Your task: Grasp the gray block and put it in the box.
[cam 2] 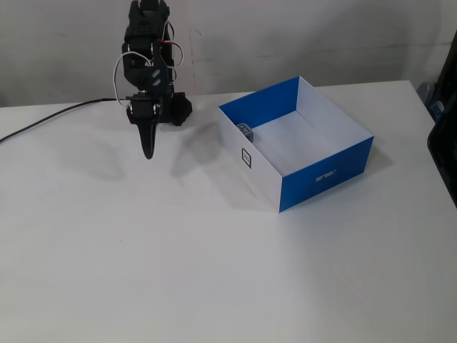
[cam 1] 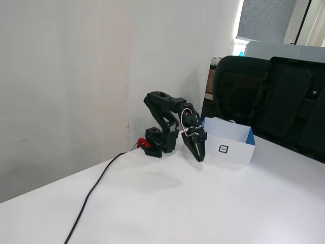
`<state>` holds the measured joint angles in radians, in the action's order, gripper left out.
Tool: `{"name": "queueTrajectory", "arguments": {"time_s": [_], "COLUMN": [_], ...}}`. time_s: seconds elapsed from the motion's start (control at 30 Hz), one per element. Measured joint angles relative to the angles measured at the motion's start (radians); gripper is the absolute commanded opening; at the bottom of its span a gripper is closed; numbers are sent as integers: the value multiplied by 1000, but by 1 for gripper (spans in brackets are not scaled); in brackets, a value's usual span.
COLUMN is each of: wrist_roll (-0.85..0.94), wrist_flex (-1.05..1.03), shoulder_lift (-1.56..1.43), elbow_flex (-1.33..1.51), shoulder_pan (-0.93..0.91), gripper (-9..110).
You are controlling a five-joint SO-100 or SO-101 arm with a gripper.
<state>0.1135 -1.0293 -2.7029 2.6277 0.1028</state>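
At the left wall inside the box (cam 2: 325, 175), right of centre in a fixed view, lies the gray block (cam 2: 245, 130), so the empty, closed gripper (cam 2: 148, 152) at upper left need only fold home clear of the table (cam 2: 214, 271).

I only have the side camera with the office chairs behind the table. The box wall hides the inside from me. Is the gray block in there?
Observer: Yes. In the fixed view from above, the gray block lies inside the box, against the wall nearest the arm.
Operator: Is anything else in the box?
Observer: No, the rest of its floor is bare in that view.
Operator: Is the pincer over the box?
Observer: No. The pincer points down over bare table, to the left of the box in that view, and it looks shut and empty.
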Motion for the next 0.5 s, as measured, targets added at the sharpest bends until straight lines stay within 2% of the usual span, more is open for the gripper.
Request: {"name": "queueTrajectory", "arguments": {"time_s": [0.33,0.5], "wrist_roll": [0,-5], "wrist_flex": [14,-57], "shoulder_lift": [-299,-545], "elbow_flex": [295,410], "shoulder_pan": [14,12], "gripper": [0,0]}}
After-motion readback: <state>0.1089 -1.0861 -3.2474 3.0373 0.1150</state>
